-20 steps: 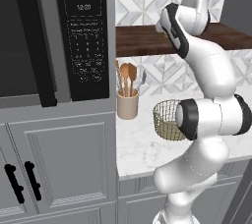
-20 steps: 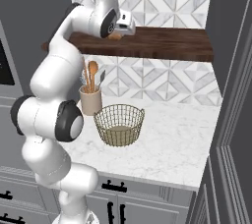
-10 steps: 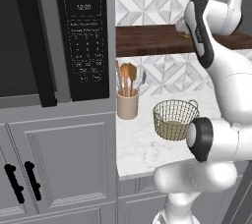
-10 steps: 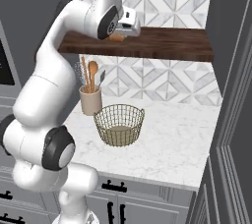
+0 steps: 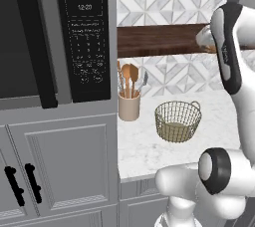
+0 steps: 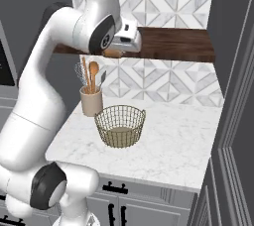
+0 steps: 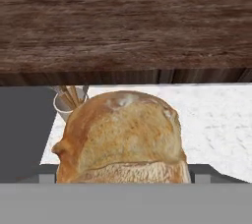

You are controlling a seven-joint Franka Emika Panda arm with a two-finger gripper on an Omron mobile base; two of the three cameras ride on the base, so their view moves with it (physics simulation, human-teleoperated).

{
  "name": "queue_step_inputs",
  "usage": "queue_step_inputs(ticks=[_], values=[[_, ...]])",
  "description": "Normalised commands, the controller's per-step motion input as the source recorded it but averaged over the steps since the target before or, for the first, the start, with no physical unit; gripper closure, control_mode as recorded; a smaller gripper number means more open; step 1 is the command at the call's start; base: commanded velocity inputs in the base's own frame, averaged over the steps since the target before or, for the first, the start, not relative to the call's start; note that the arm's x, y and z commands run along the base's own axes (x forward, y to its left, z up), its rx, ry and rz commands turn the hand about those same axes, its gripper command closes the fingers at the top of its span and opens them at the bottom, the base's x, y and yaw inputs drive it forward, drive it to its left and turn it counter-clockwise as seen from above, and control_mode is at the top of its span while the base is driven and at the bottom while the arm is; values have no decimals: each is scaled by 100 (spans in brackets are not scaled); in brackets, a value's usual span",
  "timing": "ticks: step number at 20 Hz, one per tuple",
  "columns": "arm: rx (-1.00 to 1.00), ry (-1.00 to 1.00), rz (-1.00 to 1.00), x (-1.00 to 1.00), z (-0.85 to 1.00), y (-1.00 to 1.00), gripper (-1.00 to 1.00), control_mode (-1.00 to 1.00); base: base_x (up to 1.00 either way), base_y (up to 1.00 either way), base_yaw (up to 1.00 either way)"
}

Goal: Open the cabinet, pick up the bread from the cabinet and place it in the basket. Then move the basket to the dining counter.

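Our fingers clamp the bread in front of the cabinet; a slack hold could drop it short of the basket.

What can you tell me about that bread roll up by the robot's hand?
The bread is a rounded, golden-brown roll with a darker orange crust at its sides, a pale floury patch on top and a lighter, rougher band along its lower edge. In the hand view it sits close in front of the camera, just in front of the dark wooden cabinet board. In the right base view it peeks out under the hand, above the counter. The fingers press on it.
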Motion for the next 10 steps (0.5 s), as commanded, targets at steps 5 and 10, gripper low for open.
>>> queue_step_inputs(ticks=[5,10], values=[[0,24,0,-100,-34,1,100,-100,0,0,0],[0,26,0,-72,-68,2,100,-100,0,0,0]])
